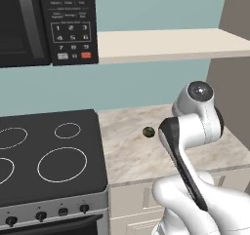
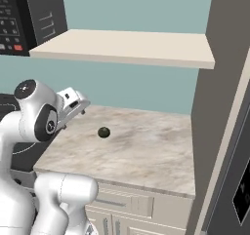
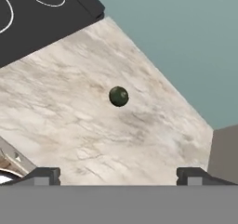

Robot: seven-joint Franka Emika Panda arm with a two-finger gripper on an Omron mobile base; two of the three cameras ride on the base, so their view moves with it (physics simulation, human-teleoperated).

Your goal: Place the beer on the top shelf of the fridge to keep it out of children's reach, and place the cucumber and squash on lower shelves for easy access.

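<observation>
A simulated kitchen is shown. A marble-patterned desk [image 2: 146,151] runs between a black stove [image 1: 49,151] on the left and a tall grey fridge [image 2: 215,107] on the right. A pale wall shelf [image 2: 127,46] hangs above the desk, and a microwave [image 1: 44,22] is mounted over the stove.

The squash [image 2: 103,132] is seen as a small, round, dark olive ball. It rests alone on the desk, towards the left and far side, well apart from the fridge, and nothing touches it. In the hand view the squash [image 3: 118,96] lies near the centre of the picture, ahead of the two dark fingertips [image 3: 46,175].

The gripper [image 2: 73,104] is held above the left end of the desk, near the squash but clear of it. Its jaws are spread wide and nothing is held between them.

The squash is judged to be light, firm and smooth-skinned. Being round, it is likely to roll if nudged from one side, so it is best approached from straight above. The jaws are best closed across its widest part, at mid-height, so that it is not squeezed out upwards or downwards. A moderate grip is thought enough, as the rind looks stiff and not fragile.
</observation>
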